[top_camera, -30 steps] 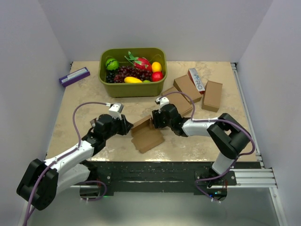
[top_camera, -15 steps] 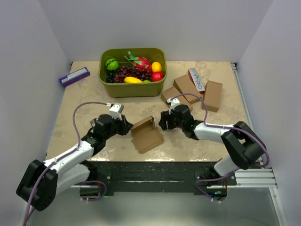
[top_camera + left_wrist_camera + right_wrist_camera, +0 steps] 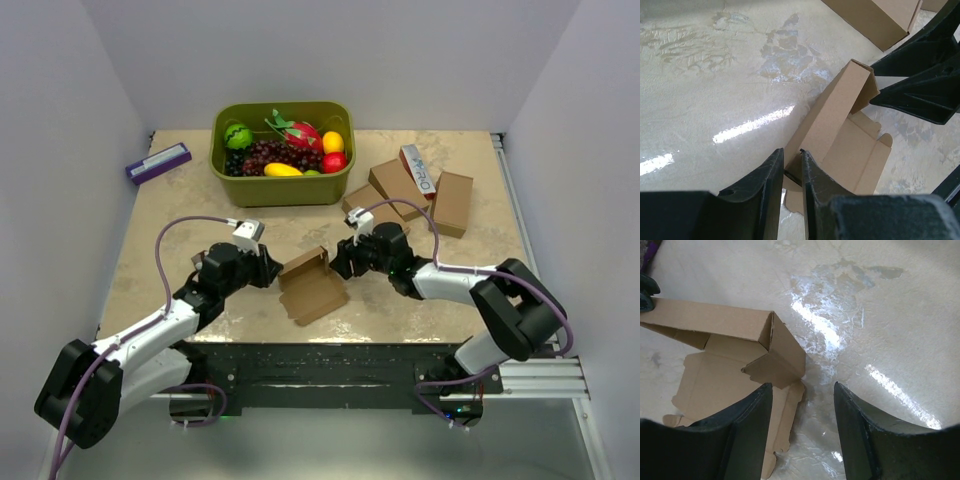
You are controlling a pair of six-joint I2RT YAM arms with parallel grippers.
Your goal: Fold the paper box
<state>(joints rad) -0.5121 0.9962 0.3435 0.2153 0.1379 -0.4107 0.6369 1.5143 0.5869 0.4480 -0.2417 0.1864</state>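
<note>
The left gripper [image 3: 792, 161] is pinching the box [image 3: 312, 290] at one end of its raised wall [image 3: 832, 107]. Its fingers [image 3: 772, 172] are nearly together, with only the thin cardboard edge between them. That grip, I'd say, is doing two jobs: holding the wall upright, and pinning the box so it is not sliding about on the table [image 3: 190, 215].

The right gripper [image 3: 801, 387] is standing with its fingers [image 3: 747, 412] well apart, holding nothing. It is hovering at the opposite end of the same wall, where a small corner flap [image 3: 775, 365] is turning inward. In the wrist view the flap is sitting just ahead of the gap between the fingers, and I cannot tell whether its tip is brushing one of them. The wide opening looks chosen so the gripper can come in around that corner or nudge the flap further in.

The box is lying near the front middle of the table, between the two grippers. Its base panel is lying flat, one long wall is standing up, and the small tabs along the other edges are lying down. To my eye the fold is only partly done.

Further back a green bin [image 3: 280, 192] of fruit is sitting, and to its right are some brown cartons [image 3: 452, 203], well apart from the work.
</note>
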